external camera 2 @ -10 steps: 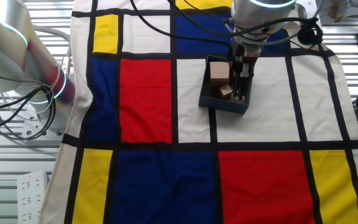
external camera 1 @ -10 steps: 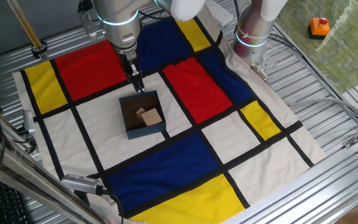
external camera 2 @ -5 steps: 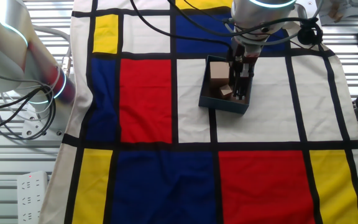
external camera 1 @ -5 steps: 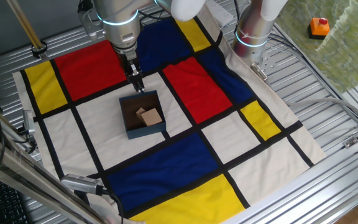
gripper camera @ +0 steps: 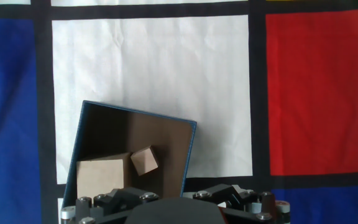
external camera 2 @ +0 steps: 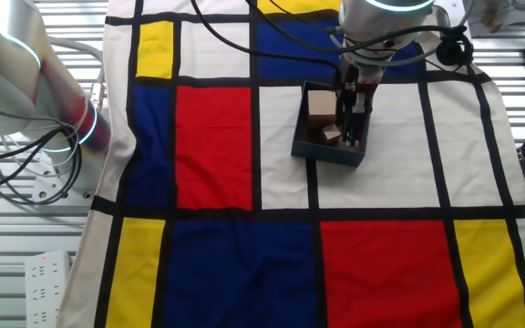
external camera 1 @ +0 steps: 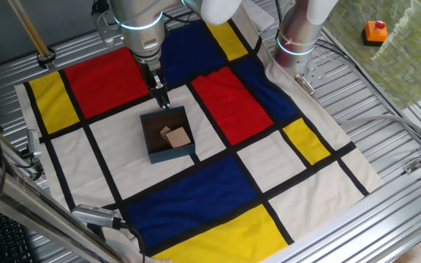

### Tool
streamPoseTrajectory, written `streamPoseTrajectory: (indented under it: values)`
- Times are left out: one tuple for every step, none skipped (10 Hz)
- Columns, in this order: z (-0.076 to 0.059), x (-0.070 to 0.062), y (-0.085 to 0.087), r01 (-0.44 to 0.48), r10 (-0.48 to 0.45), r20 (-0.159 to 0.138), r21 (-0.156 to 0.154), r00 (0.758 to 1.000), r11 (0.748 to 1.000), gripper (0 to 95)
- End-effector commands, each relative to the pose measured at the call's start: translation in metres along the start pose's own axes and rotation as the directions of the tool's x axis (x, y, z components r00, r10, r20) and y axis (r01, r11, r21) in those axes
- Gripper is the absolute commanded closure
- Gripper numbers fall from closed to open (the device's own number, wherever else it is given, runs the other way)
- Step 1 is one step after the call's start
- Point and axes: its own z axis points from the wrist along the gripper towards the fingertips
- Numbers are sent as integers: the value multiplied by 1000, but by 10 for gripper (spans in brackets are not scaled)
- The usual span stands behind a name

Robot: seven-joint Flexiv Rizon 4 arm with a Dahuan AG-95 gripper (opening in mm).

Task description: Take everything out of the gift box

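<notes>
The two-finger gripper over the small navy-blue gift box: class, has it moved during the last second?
No. The gripper keeps its place at the far rim of the navy gift box, on the same black stripe of the cloth, in both fixed views.

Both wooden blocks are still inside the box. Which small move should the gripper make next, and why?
Probably shift sideways over the larger block and descend. The gripper hangs at the gift box rim, holding nothing, while the smaller block also lies inside.
</notes>
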Motion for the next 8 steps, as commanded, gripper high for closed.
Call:
streamPoseTrajectory:
  values:
    - [0,0,0,0,0,0,0,1000,1000,0]
    - [0,0,0,-12,11,71,13,997,1000,950]
    - [-1,0,0,-8,7,71,17,997,1000,950]
    - [-2,1,1,-8,7,70,16,998,1000,950]
    - [-3,1,1,-9,8,70,15,998,1000,950]
    - [-4,1,2,-13,12,70,15,997,1000,950]
    - [-4,1,2,-16,15,69,13,997,1000,950]
    - [-4,1,2,-16,16,68,11,998,1000,950]
